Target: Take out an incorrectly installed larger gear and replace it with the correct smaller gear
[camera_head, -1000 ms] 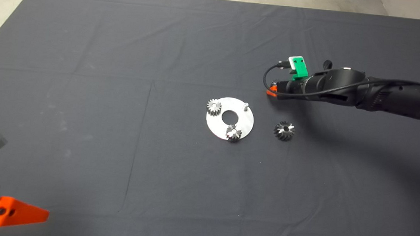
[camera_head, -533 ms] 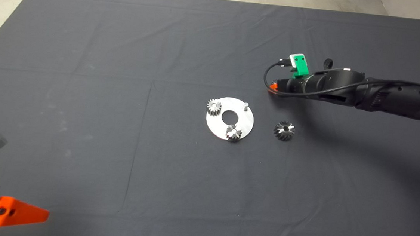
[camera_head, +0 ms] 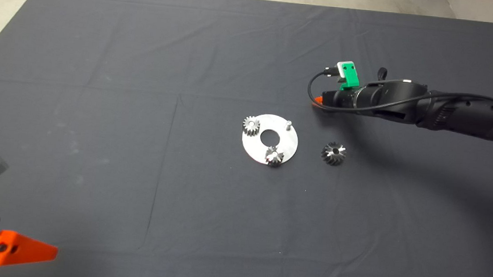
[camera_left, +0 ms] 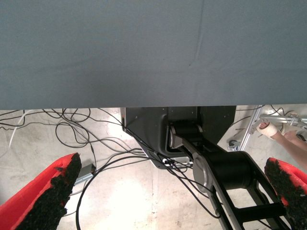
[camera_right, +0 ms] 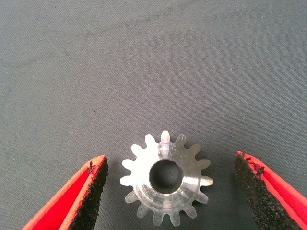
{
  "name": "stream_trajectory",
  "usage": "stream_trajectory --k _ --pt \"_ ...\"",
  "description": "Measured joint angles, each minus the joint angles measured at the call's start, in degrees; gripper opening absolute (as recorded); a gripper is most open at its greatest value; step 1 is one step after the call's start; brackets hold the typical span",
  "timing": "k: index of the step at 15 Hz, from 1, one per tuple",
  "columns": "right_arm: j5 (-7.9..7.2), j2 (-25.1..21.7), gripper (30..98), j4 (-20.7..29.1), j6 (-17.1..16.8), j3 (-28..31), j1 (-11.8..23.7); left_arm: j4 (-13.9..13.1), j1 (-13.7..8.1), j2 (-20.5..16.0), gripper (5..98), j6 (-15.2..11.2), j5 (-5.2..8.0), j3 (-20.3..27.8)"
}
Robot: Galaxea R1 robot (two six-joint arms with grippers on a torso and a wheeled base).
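Observation:
The larger gear (camera_head: 333, 153) lies on the mat, right of the round steel plate (camera_head: 290, 144). My right gripper (camera_head: 319, 101) is low over the mat beyond the plate's right side. In the right wrist view this gripper (camera_right: 170, 160) is open, with the smaller gear (camera_right: 165, 184) lying flat on the mat between its fingers and touching neither pad. In the head view the gripper hides that gear. Two small gears (camera_head: 251, 125) (camera_head: 274, 156) sit on the plate, and a bare peg (camera_head: 288, 125) stands at its far right. My left gripper (camera_head: 22, 250) is parked at the lower left, open.
The left wrist view shows the mat's edge, the floor with cables (camera_left: 72, 129), the robot's base (camera_left: 192, 143) and part of a person (camera_left: 283, 134). The mat has shallow creases and bare floor lies past its far edge.
The right gripper has shifted slightly toward the far side of the mat, so less of its red finger shows under the wrist. The gears, the plate and the left arm have not moved.

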Motion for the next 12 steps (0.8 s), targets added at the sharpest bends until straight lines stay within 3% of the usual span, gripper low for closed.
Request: stream_trajectory --k 5,7,8,12 --pt "0.69 0.05 65.2 -0.01 0.02 -1.27 0.00 0.00 0.00 -0.01 98.1 0.00 -0.02 0.00" --pt "2.06 0.05 60.7 -0.01 0.05 -1.52 0.00 0.00 0.00 0.00 98.1 -0.15 0.00 0.00" --pt "2.71 0.16 60.3 -0.01 0.05 -1.77 0.00 0.00 0.00 0.00 98.1 -0.15 0.00 0.00" --pt "2.96 0.83 60.3 -0.04 0.08 -2.07 0.00 0.00 0.00 0.00 98.1 -0.15 0.02 0.00"
